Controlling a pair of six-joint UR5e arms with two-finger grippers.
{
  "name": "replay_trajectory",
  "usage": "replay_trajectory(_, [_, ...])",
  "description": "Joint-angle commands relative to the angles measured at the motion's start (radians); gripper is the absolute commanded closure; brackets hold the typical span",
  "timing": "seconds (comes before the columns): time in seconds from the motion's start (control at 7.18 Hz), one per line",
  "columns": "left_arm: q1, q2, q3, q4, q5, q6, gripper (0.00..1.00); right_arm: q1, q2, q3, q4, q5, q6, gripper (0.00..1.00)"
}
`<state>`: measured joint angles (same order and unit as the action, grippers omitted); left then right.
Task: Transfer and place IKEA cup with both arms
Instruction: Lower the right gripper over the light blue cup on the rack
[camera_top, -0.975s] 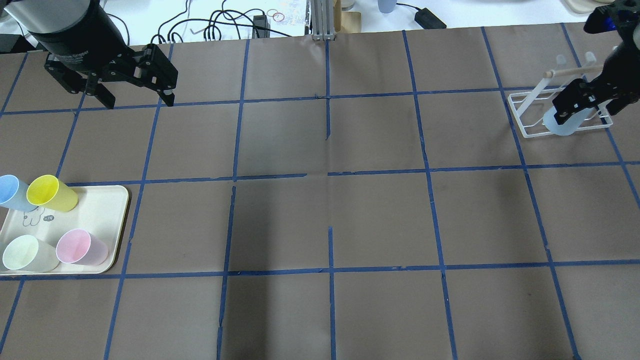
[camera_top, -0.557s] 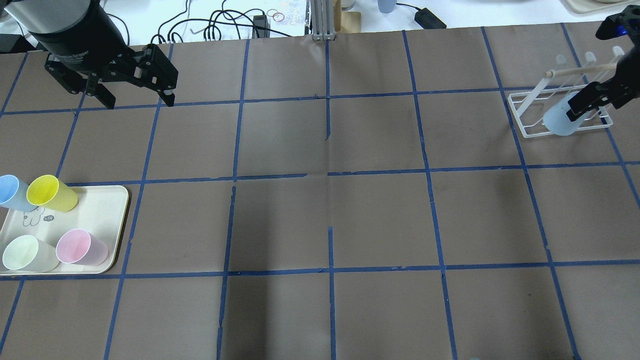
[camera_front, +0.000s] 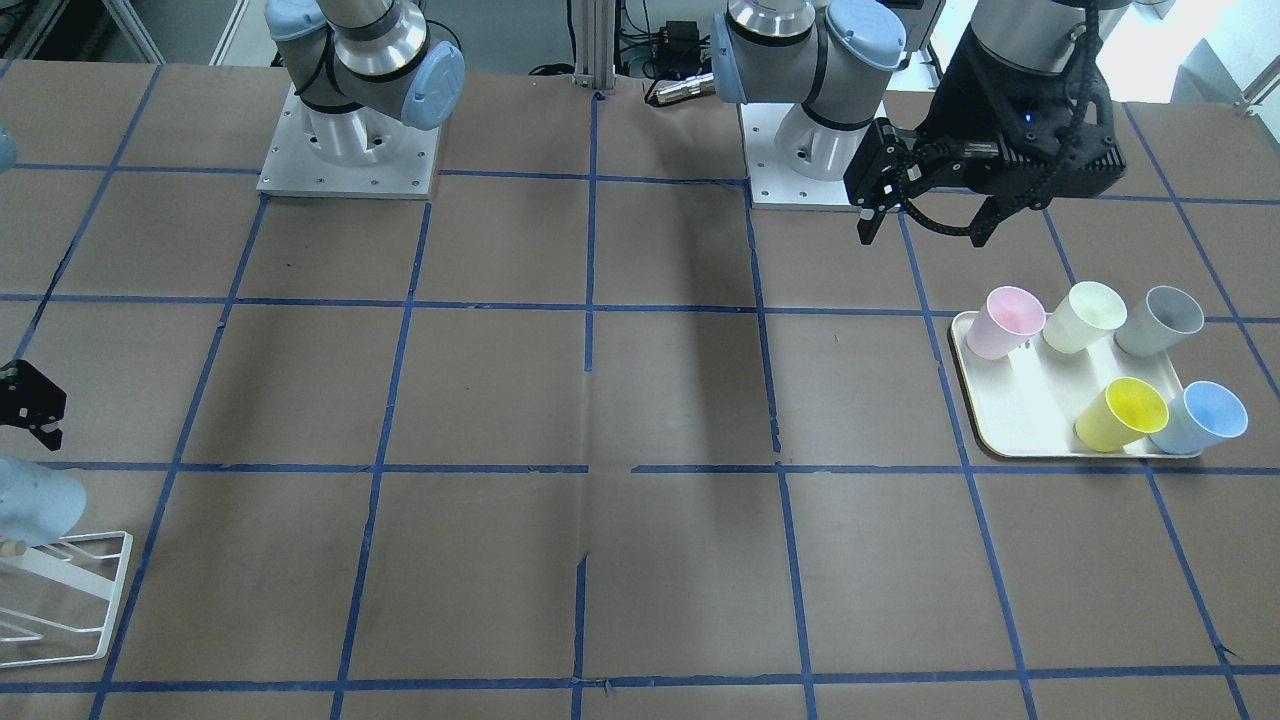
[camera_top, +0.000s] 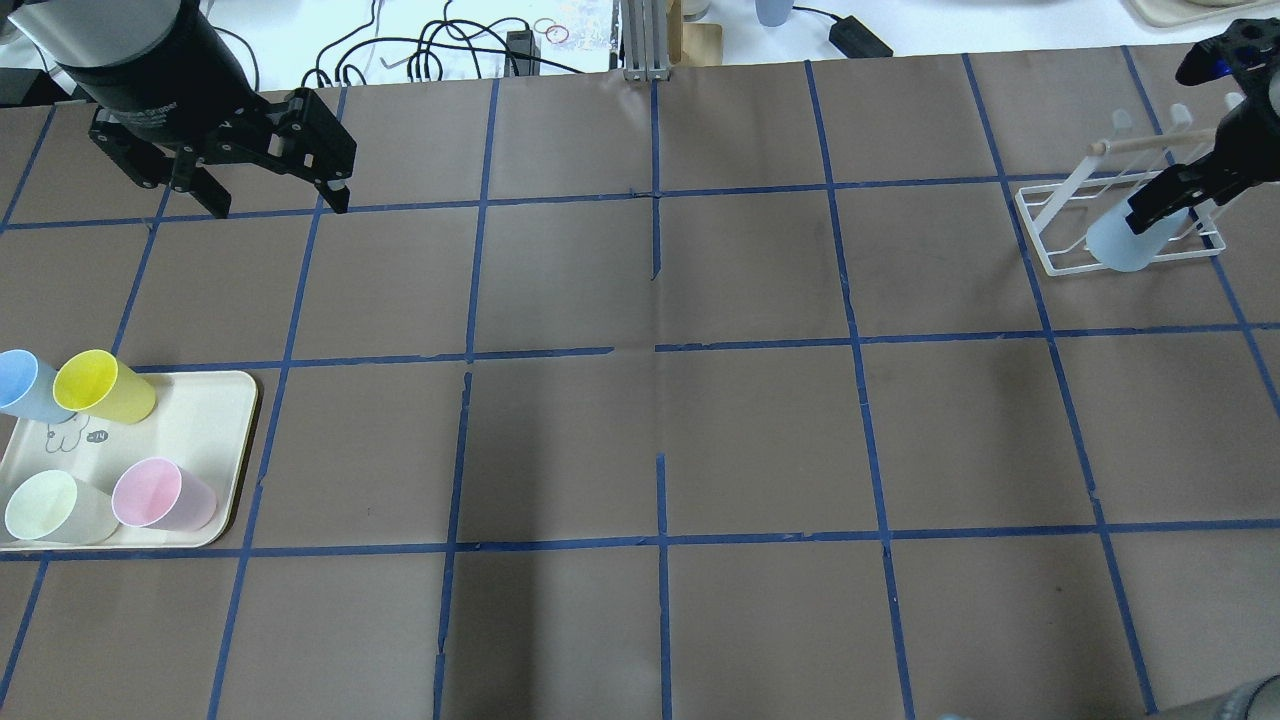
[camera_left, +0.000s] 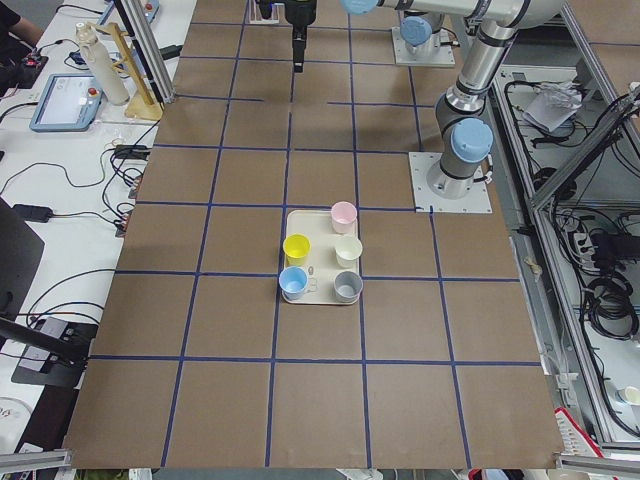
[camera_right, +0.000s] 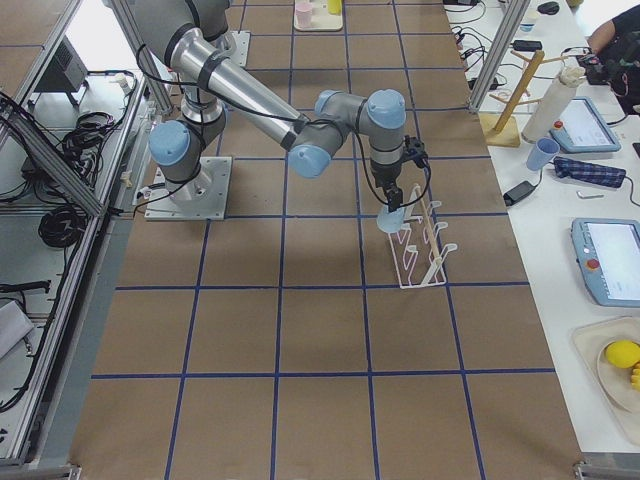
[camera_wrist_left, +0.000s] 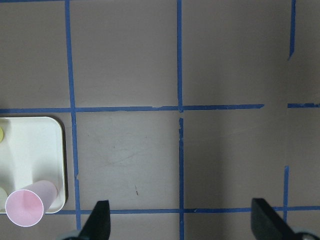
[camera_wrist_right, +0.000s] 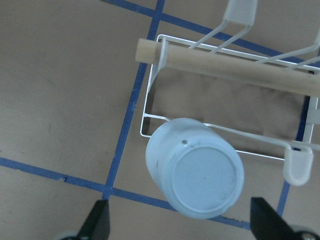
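Observation:
One pale blue IKEA cup (camera_wrist_right: 197, 167) hangs upside down and tilted on the white wire rack (camera_wrist_right: 150, 117), its base facing the right wrist camera. It also shows in the overhead view (camera_top: 1120, 245) and the front view (camera_front: 35, 505). My right gripper (camera_wrist_right: 182, 226) is open and empty, above the cup with a fingertip on either side and not touching it. A second pale blue cup (camera_top: 22, 385) stands on the cream tray (camera_top: 205, 420). My left gripper (camera_top: 278, 205) is open and empty, hovering beyond the tray; it also shows in the front view (camera_front: 925, 238).
The tray also holds a yellow cup (camera_top: 100, 385), a pink cup (camera_top: 160, 495), a pale green cup (camera_top: 55, 508) and a grey cup (camera_front: 1160, 320). The rack has a wooden dowel (camera_wrist_right: 225, 62) and several upright pegs. Cables lie beyond the table's far edge.
My right gripper has come down towards the pale blue cup, which stays on the rack. The left arm has not moved.

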<state>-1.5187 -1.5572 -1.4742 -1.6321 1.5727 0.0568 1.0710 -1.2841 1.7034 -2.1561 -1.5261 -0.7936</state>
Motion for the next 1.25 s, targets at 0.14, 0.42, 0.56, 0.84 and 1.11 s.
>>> replay_trajectory(0.14, [0.000, 0.000, 0.000, 0.000, 0.001, -0.002, 0.00, 0.001, 0.048, -0.028, -0.015, 0.000, -0.003, 0.00])
replay_trajectory(0.42, [0.000, -0.001, 0.000, 0.002, 0.000, -0.002, 0.00, 0.001, 0.057, -0.028, -0.016, 0.001, 0.004, 0.00])
replay_trajectory(0.56, [0.000, -0.003, -0.001, 0.002, 0.000, 0.000, 0.00, 0.003, 0.060, -0.030, -0.016, 0.001, 0.005, 0.00])
replay_trajectory(0.84, [0.002, -0.003, 0.002, 0.002, 0.000, -0.002, 0.00, 0.003, 0.072, -0.028, -0.016, 0.003, 0.007, 0.00])
replay_trajectory(1.11, [0.002, -0.003, 0.003, 0.002, 0.000, -0.002, 0.00, 0.003, 0.078, -0.028, -0.016, 0.003, 0.007, 0.03])
